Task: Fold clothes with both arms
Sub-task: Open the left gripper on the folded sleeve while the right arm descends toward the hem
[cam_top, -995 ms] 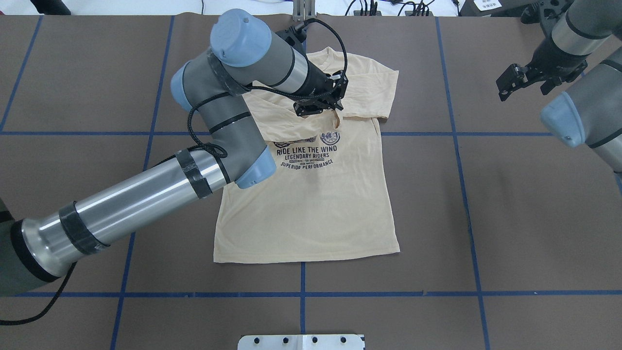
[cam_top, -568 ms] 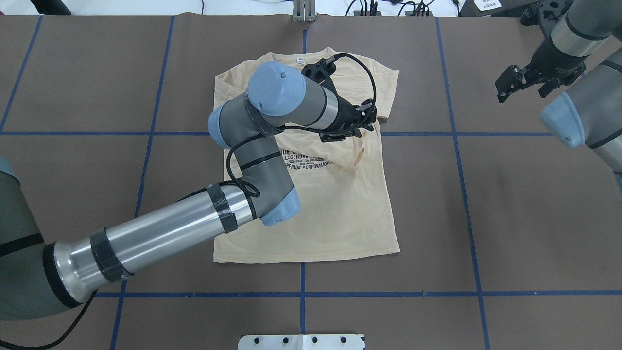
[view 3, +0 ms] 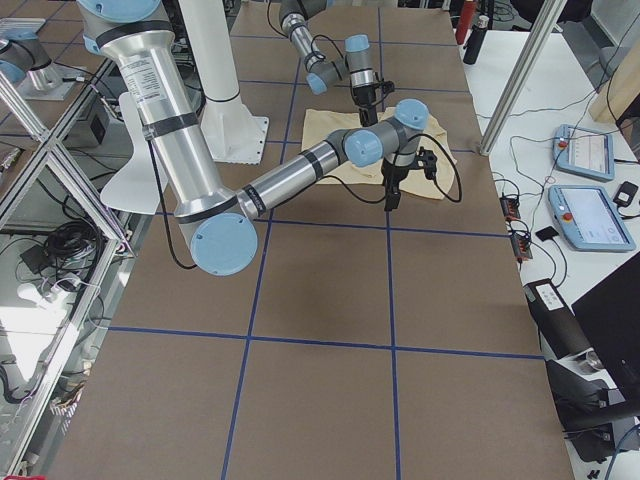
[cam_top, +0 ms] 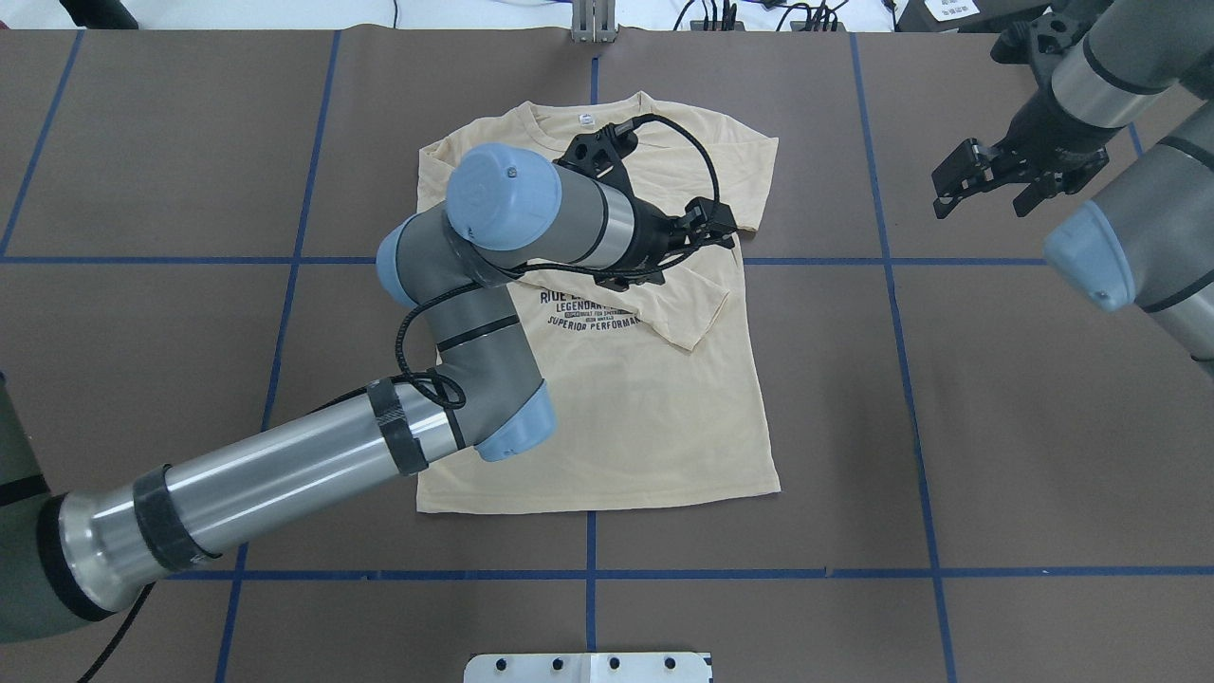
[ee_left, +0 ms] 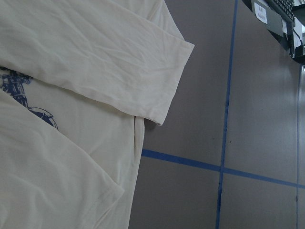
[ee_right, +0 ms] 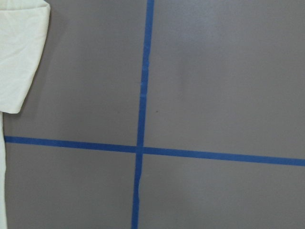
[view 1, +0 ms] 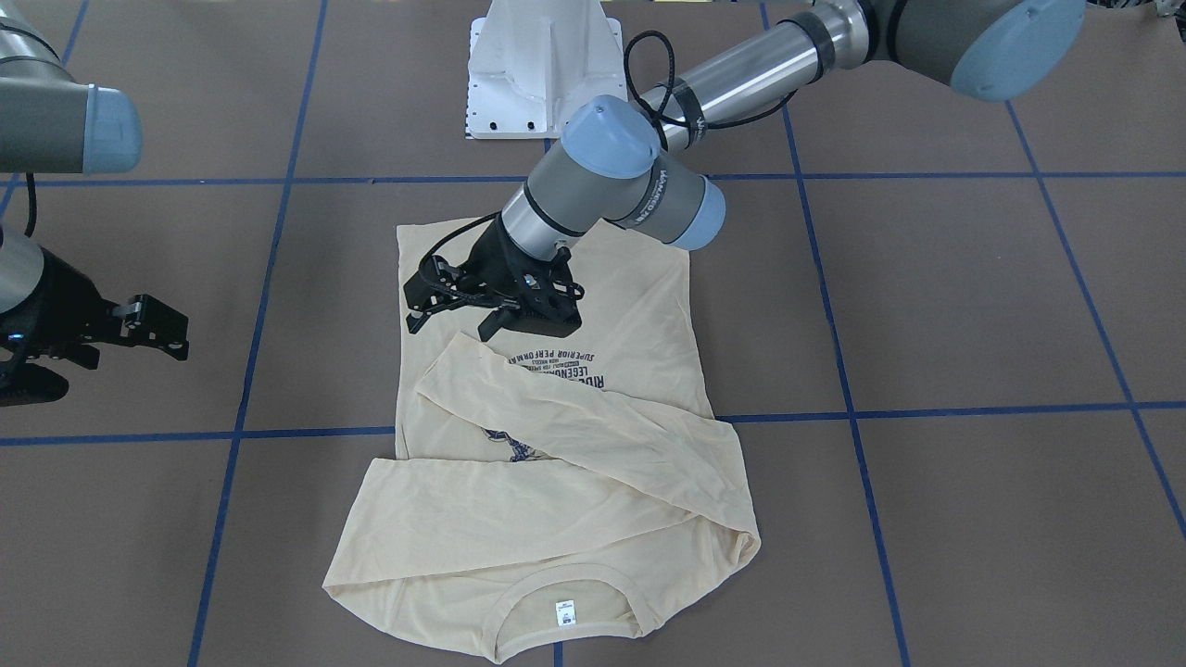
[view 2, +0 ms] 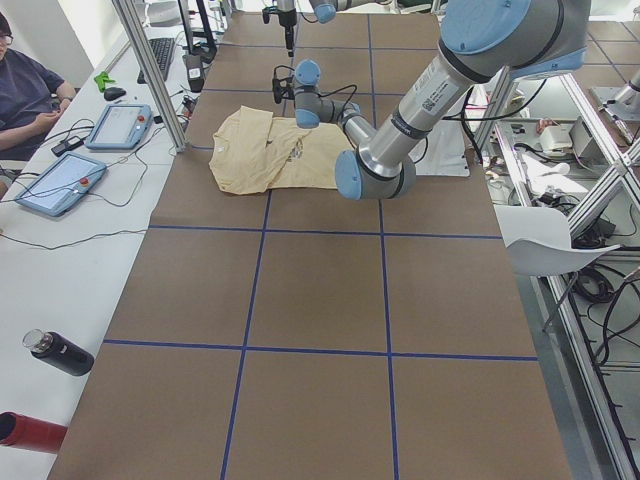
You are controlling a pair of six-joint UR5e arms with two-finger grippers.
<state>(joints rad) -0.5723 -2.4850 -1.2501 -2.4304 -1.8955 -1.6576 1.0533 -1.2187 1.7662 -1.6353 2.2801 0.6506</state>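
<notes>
Brown worktop [cam_top: 948,379], taped in blue squares, carries the cream-yellow T-shirt [cam_top: 645,417] flat at its middle, long sleeves crossed over the navy print. Left claw [view 1: 447,330] hovers above it, spread and empty; right claw [cam_top: 979,204] is spread and empty, well aside.

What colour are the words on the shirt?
Navy words on a cream shirt; clearest in the overhead view.

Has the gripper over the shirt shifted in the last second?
Yes. The left gripper has gone to the view's right, away from the centre blue tape line, toward the T-shirt's right edge.
</notes>
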